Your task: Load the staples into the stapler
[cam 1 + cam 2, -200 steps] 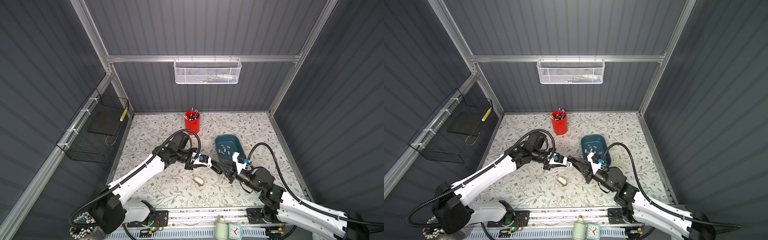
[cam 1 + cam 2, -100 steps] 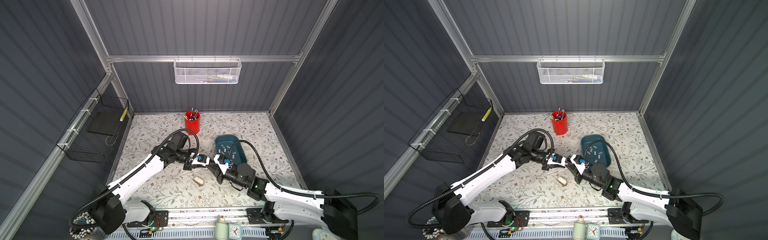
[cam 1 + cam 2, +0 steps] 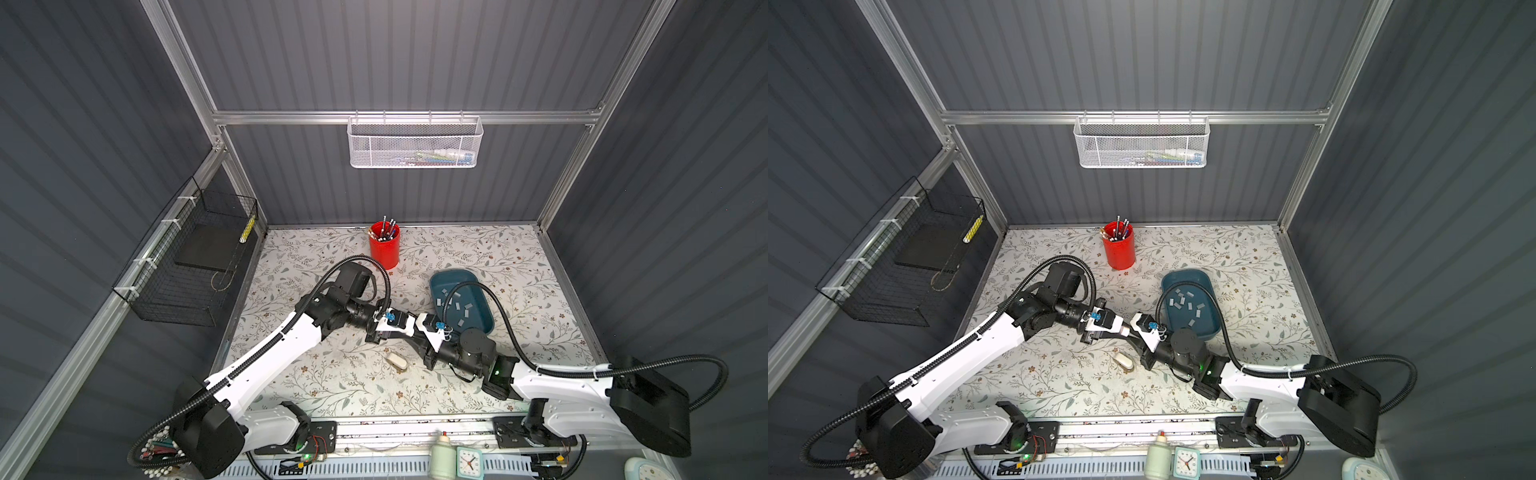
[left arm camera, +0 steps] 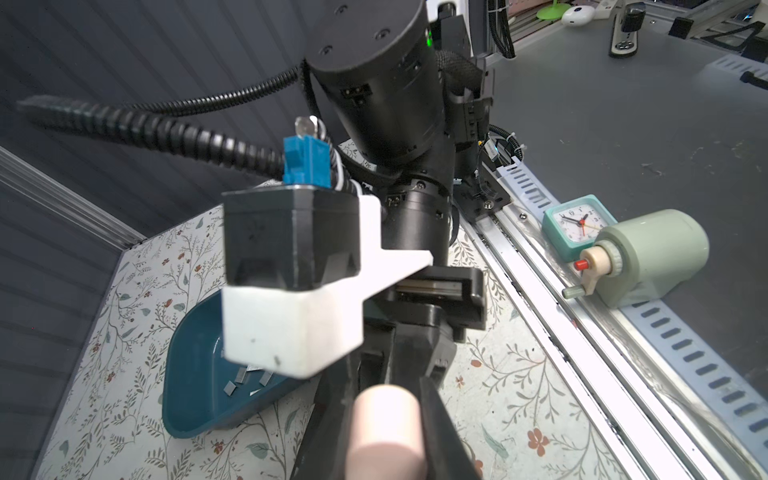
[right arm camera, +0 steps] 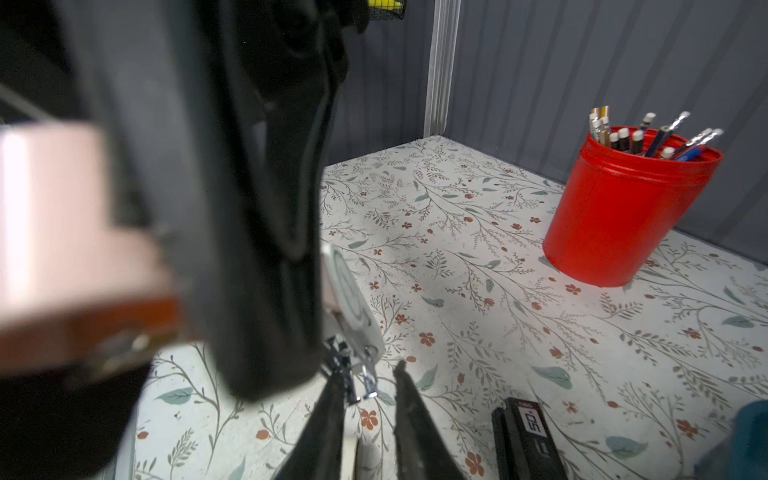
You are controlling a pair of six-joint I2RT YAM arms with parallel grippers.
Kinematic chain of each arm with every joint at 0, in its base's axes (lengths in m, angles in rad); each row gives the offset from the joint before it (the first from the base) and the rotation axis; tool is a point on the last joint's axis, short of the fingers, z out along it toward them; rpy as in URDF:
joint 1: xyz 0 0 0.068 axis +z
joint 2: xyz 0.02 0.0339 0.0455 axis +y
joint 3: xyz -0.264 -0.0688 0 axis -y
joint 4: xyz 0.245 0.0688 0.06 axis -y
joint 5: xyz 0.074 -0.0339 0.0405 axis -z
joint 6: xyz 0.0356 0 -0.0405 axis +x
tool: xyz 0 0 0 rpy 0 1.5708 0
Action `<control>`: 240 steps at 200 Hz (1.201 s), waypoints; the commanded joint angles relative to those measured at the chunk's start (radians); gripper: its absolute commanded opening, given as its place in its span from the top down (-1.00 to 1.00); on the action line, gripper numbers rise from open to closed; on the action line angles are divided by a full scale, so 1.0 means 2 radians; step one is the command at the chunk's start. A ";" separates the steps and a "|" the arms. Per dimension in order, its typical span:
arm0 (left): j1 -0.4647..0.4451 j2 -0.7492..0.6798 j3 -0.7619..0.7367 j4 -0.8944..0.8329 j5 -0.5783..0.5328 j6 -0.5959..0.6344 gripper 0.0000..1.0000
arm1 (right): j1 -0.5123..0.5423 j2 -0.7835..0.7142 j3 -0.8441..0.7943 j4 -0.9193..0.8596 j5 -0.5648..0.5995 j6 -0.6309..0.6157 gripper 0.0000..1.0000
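Left end effector (image 4: 384,415) clamps the pink stapler (image 4: 384,442), centre; right end effector (image 5: 370,374) narrowly apart at it; staples (image 3: 457,306) sit in the teal tray (image 3: 451,274), right, so best hold that stapler dead steady

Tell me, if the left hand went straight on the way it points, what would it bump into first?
Most likely the right hand, which faces it almost tip to tip. The pale pink stapler gripped in the left hand might touch first; the gap is hard to judge.
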 commanded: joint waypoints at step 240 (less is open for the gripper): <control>-0.006 -0.003 0.005 0.008 0.051 0.031 1.00 | 0.043 -0.033 0.007 0.015 0.057 -0.067 -0.19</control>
